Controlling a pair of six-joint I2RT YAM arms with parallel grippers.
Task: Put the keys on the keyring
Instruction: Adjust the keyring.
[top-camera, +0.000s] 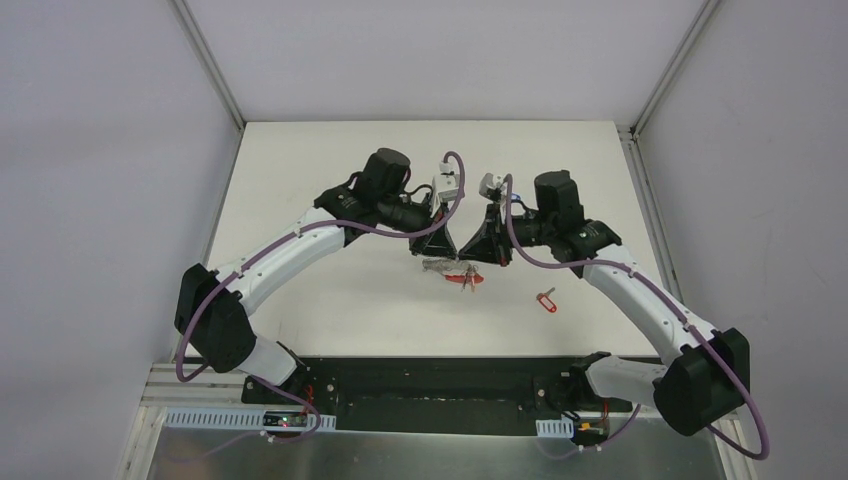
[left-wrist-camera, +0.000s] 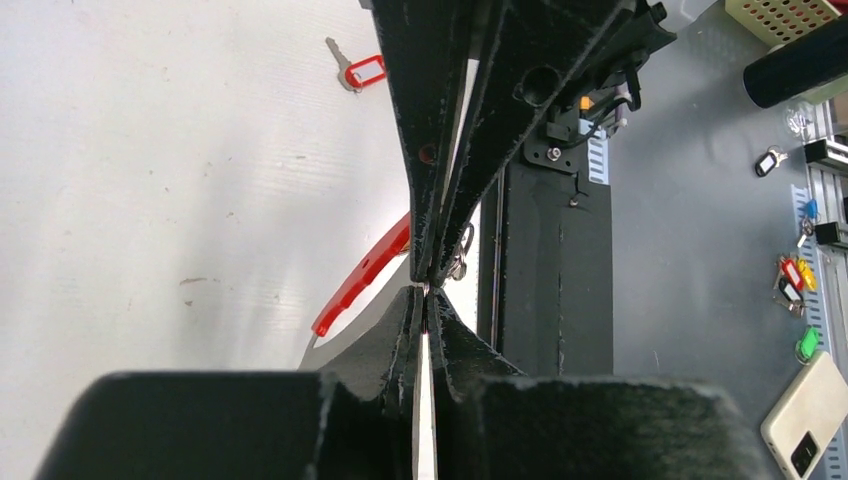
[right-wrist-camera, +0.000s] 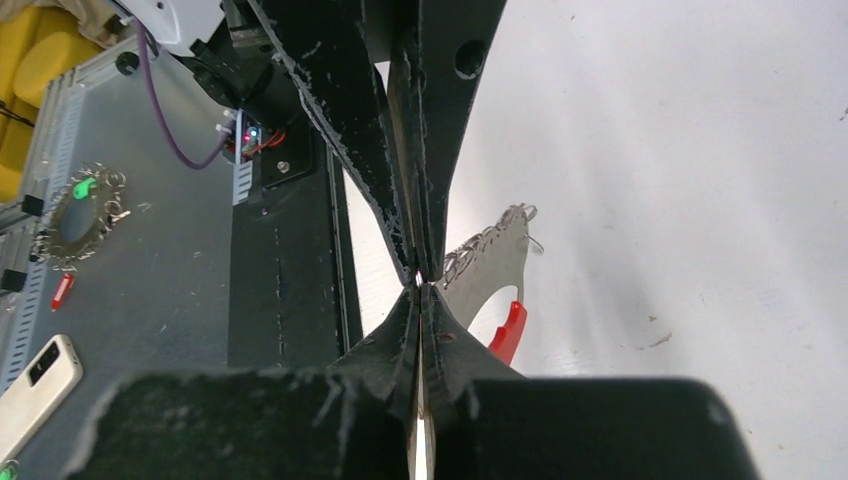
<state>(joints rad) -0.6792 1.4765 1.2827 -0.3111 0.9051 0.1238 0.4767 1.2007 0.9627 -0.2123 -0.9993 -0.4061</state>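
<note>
The keyring (top-camera: 458, 272) is held up above mid-table between both arms. Its red half (left-wrist-camera: 360, 275) (right-wrist-camera: 508, 330) and its grey half with metal clips (right-wrist-camera: 495, 250) both show. My left gripper (top-camera: 447, 252) (left-wrist-camera: 428, 292) and right gripper (top-camera: 488, 258) (right-wrist-camera: 420, 286) meet tip to tip over it, and both are shut. The grey clip edge runs into the spot where the tips meet, so each seems pinched on that rim. One of the keys (top-camera: 545, 300) (left-wrist-camera: 358, 72), silver with a red tag, lies loose on the table to the right of the keyring.
The black mounting rail (top-camera: 430, 385) runs along the table's near edge. On the grey bench beyond it lie a white phone (left-wrist-camera: 808, 425) (right-wrist-camera: 35, 380), several loose tagged keys (left-wrist-camera: 793, 280) and another metal ring (right-wrist-camera: 80, 210). White walls enclose the table.
</note>
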